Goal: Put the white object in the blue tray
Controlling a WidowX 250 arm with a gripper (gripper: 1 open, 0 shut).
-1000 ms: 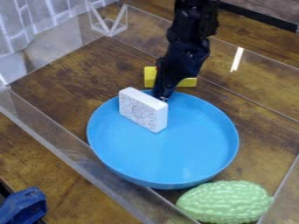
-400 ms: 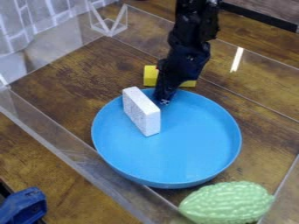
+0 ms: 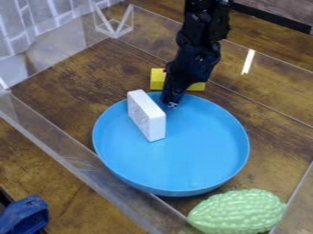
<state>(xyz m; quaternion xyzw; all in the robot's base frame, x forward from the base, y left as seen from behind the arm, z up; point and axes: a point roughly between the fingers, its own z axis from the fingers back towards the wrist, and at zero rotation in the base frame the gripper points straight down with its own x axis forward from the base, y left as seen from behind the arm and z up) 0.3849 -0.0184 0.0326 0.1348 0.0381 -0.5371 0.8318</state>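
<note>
White block [image 3: 145,115] sits in the blue tray [image 3: 171,159], at its rear-left side in cam view, long side angled toward tray ctr. Black gripper [image 3: 169,99] hangs low at the tray's back rim, just beside the block; jaws too dark to tell open or closed. Yellow box [image 3: 158,79] lies behind, partly hidden by the arm; green bumpy fruit [image 3: 237,211] near the tray's front right.

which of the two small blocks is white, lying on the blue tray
The speckled block on the tray's left side; the other, beyond the tray, is yellow.
</note>
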